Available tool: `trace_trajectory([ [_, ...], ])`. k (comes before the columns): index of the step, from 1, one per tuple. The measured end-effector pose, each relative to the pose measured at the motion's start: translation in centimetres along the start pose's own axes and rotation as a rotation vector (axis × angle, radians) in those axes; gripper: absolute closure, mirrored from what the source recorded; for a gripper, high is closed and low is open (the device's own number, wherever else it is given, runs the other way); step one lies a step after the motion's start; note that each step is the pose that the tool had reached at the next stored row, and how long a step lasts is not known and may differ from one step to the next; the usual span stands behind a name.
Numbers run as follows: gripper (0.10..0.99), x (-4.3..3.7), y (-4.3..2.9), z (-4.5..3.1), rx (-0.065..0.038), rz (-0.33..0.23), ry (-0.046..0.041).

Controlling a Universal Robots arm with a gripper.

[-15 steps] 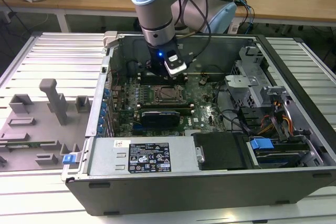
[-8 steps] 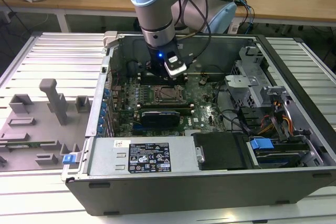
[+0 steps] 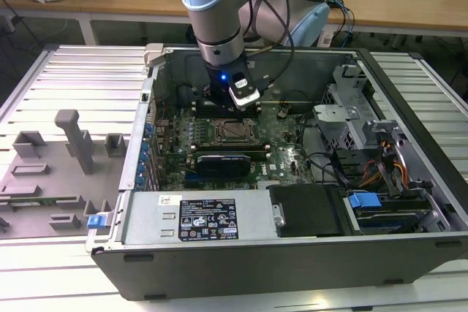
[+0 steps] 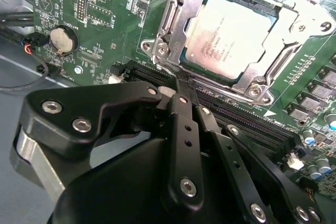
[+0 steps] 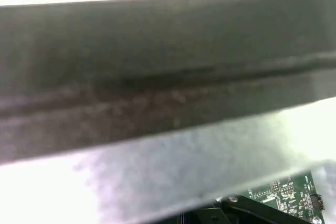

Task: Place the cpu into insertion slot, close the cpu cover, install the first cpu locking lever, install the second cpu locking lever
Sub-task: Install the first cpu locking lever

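Slatted worktop [image 3: 66,71] carries the open case [image 3: 292,253], mid-frame in the exterior view, where the cpu [image 4: 231,35] sits in the insertion slot [image 4: 157,48] framed by the cpu cover [image 4: 283,22]; the pincer [image 4: 184,90] (fingers [image 4: 181,114] together, gripping nothing) hovers just beside its corner, so a sideways slip could gouge the board [image 4: 105,3].

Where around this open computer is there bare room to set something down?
Bare ribbed table beyond the grey fixture tray, exterior view's left, and beside the case on that view's right. Crowded: inside the case, gripper at the insertion slot.

Exterior view obliquely above, wrist views close inside (shared: circuit board [image 4: 105,9])
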State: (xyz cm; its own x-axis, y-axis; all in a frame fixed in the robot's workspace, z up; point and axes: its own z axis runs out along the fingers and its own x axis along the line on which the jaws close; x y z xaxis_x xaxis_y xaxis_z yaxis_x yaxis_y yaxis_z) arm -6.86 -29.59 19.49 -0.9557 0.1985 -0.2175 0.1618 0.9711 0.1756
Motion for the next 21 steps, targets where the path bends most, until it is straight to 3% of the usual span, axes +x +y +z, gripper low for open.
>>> trace_trajectory([
  [2,0.98,-0.04,0.05,-0.15,-0.001,0.0,-0.0003],
  [6,0.98,-0.32,0.25,-1.38,0.002,-0.001,-0.0003],
  [9,0.98,-0.53,0.42,-2.34,0.012,-0.003,-0.0019],
  [14,0.98,-0.57,0.46,-2.51,0.017,-0.005,-0.0028],
  [15,0.98,-0.59,0.47,-2.49,0.022,-0.004,0.0035],
  [17,0.98,-0.79,0.5,-2.41,0.031,-0.001,0.0356],
  [18,0.98,-1.01,0.54,-2.34,0.042,0.002,0.0676],
  [19,0.98,-1.21,0.57,-2.29,0.057,0.004,0.0976],
  [20,0.98,-1.37,0.59,-2.26,0.072,0.005,0.1189],
  [21,0.98,-1.48,0.61,-2.22,0.093,0.004,0.1363],
])
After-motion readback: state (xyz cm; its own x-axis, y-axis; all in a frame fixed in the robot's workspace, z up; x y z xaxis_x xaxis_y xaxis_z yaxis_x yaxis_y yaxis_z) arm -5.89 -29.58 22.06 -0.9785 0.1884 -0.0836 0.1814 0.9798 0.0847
